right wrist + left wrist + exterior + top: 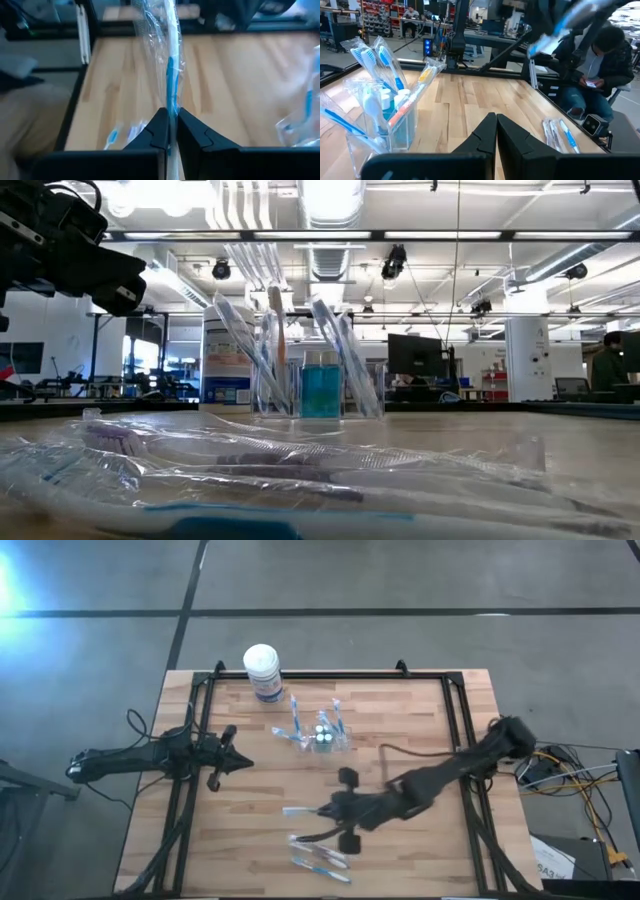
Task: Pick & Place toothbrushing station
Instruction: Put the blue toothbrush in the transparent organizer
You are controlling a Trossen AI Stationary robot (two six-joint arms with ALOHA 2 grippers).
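The right gripper (171, 120) is clamped on a wrapped toothbrush (170, 60), which sticks out beyond its fingertips above the table (420, 730). The left gripper (496, 125), closed and empty, waits well apart from the cup (322, 737) of brushes.

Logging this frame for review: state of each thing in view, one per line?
Right claw: shut on a wrapped toothbrush, near the table's front.
Left claw: shut, empty, at the table's left.
Cup: upright, toothbrushes standing in it.
Loose toothbrushes: wrapped, lying flat at the front edge.
Tub: upright, lid on, back edge.
Table: bare wood around these.
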